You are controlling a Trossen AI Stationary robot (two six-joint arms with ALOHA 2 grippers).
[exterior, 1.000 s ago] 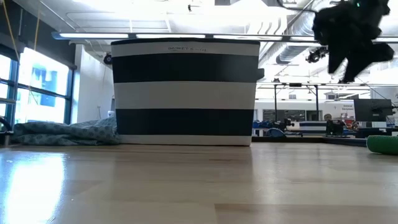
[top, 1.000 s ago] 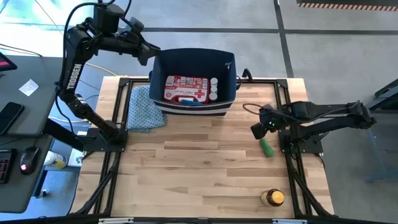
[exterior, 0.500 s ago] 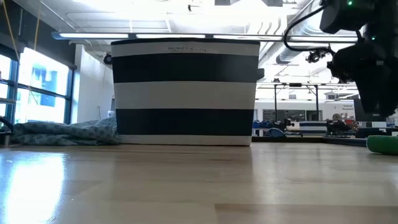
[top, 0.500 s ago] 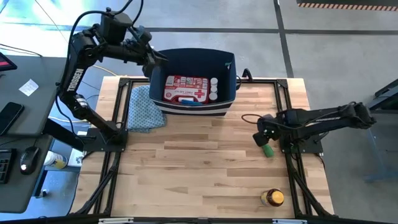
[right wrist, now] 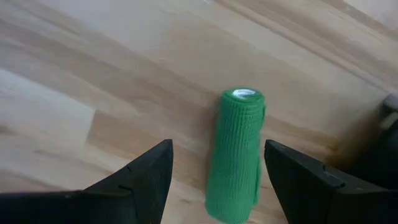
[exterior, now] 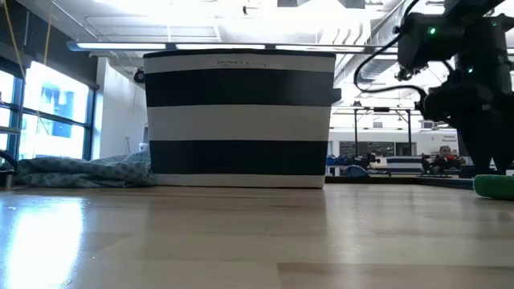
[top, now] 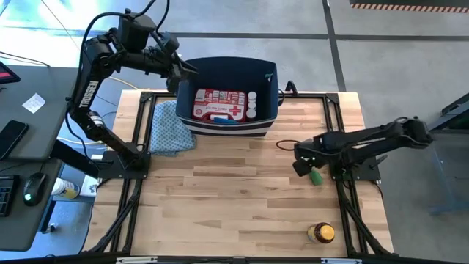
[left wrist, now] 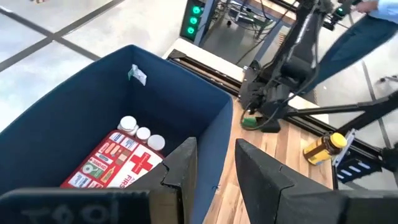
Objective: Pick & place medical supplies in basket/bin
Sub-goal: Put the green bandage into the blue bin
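The navy fabric bin (top: 231, 95) stands at the table's far middle, with the red first-aid kit (top: 218, 105) and small white bottles (top: 252, 103) inside it. A green cylinder (top: 315, 176) lies on its side on the table at the right. My right gripper (right wrist: 217, 148) is open just above it, one finger on either side, touching nothing; it also shows in the high view (top: 303, 164). The yellow-capped amber bottle (top: 320, 233) lies near the front right. My left gripper (top: 178, 73) hovers open and empty by the bin's far left corner.
A blue-green patterned cloth (top: 172, 128) lies bunched at the bin's left side. Black frame rails (top: 344, 191) run along the table's right edge next to the green cylinder. Bare wood spreads across the table's middle and near side.
My right gripper has come down toward the green cylinder and shifted slightly toward the table's near edge, staying open. My left gripper has moved a little toward the bin's far left corner, then held still.
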